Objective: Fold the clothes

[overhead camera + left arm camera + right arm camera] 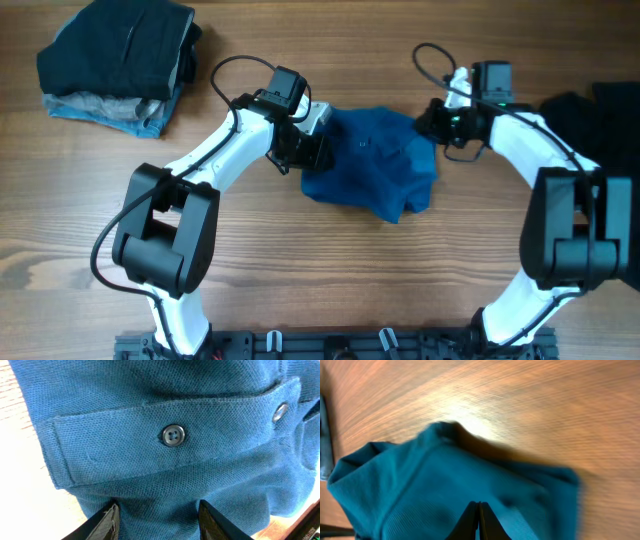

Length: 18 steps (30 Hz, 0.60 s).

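Observation:
A blue polo shirt (375, 160) lies crumpled in the middle of the wooden table. My left gripper (305, 150) is at its left edge. In the left wrist view its fingers (157, 520) are half open over the shirt fabric (170, 410), just below the buttoned placket. My right gripper (432, 125) is at the shirt's upper right edge. In the right wrist view its fingers (479, 510) are pressed together above the shirt (445, 490), which is bunched up and casts a shadow on the table.
A stack of folded dark and grey-blue clothes (120, 60) sits at the back left. A pile of dark clothing (600, 120) lies at the right edge. Bare wooden table (350, 270) lies in front of the shirt.

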Each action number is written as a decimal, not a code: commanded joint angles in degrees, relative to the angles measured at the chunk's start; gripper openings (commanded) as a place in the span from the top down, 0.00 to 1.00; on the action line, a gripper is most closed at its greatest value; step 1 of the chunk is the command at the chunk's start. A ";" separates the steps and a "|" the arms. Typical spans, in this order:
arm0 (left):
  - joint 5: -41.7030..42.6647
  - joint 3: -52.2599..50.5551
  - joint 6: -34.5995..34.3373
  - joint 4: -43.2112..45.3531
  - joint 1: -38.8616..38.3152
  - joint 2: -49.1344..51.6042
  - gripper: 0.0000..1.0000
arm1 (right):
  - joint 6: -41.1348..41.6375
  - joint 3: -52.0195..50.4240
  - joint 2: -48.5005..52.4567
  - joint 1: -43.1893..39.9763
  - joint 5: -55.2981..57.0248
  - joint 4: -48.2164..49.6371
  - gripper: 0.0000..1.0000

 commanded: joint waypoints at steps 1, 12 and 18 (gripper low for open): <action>-1.42 -0.68 0.26 0.15 -0.31 0.85 0.50 | -0.04 0.72 -5.62 -3.72 -2.38 -3.48 0.96; -1.62 -0.68 0.28 0.37 -0.31 1.60 0.49 | -0.59 -0.13 0.24 1.33 3.39 -4.55 0.62; -1.62 -0.68 0.26 0.39 -0.31 1.60 0.49 | 1.81 -0.13 4.79 2.99 1.44 -0.70 0.55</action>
